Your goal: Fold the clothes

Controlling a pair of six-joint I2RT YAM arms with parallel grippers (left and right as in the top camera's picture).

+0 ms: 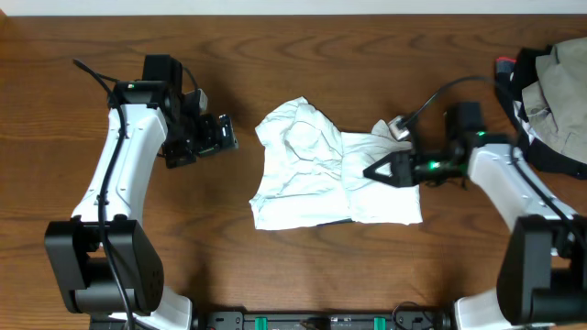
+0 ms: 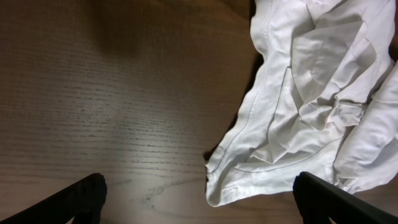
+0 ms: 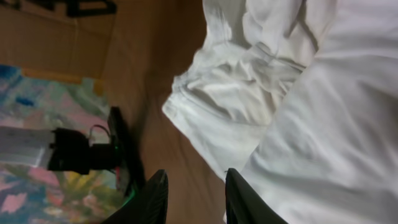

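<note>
readable text: none | labels: none | brands: none | numbers: none

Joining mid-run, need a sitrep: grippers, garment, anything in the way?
Left gripper open, beside the garment, not touching. Right gripper over it, jaws narrowly apart, nothing seen between. Garment crumpled, not neat. Fabric pile far right, apart.

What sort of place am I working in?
Probably a robot test bench: a wooden table, left arm and right arm mounted at it, a heap of clothes at its edge.
</note>
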